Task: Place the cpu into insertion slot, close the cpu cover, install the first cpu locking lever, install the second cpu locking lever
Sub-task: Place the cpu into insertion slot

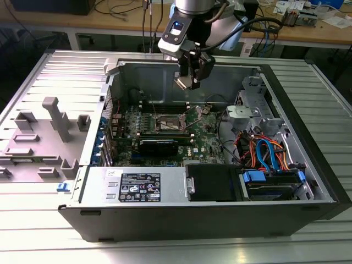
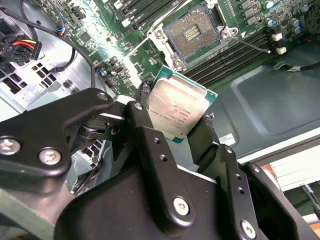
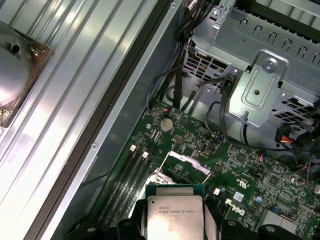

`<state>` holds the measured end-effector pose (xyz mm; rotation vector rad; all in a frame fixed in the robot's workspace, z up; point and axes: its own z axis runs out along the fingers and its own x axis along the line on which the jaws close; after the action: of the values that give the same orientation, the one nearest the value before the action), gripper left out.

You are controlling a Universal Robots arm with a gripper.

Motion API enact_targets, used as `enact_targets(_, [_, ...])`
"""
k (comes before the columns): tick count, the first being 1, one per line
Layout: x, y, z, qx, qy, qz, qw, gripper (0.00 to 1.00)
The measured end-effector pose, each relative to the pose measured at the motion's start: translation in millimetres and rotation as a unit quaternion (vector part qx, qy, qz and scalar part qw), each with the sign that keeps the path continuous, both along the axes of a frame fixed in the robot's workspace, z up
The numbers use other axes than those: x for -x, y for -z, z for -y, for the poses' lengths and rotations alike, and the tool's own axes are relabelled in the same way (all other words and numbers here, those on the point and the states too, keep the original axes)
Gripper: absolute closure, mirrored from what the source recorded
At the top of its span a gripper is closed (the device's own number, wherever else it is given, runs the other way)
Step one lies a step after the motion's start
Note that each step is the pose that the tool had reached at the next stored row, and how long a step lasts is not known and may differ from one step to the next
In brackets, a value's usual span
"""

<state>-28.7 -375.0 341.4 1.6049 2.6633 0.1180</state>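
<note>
We clamp the cpu (image 2: 177, 107) between our fingers (image 2: 150, 137) at its edges; in the exterior view it hangs upper centre, well above the uncovered insertion slot (image 1: 168, 122).

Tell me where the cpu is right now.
In the second wrist view the cpu is held in the gripper above the motherboard, apart from the open insertion slot.

The cpu (image 2: 175, 110) is held clear of the insertion slot (image 2: 192, 35), within the open case (image 1: 165, 190). On either side of the slot, memory slots (image 2: 230, 52) are ranged; a drive cage (image 1: 256, 110) is set to the exterior view's right of it.
</note>
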Motion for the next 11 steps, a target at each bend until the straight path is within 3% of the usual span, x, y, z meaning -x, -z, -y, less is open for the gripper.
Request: enact_targets(11, [0.0,0.0,0.0,0.0,0.003,0.0,1.0,0.45])
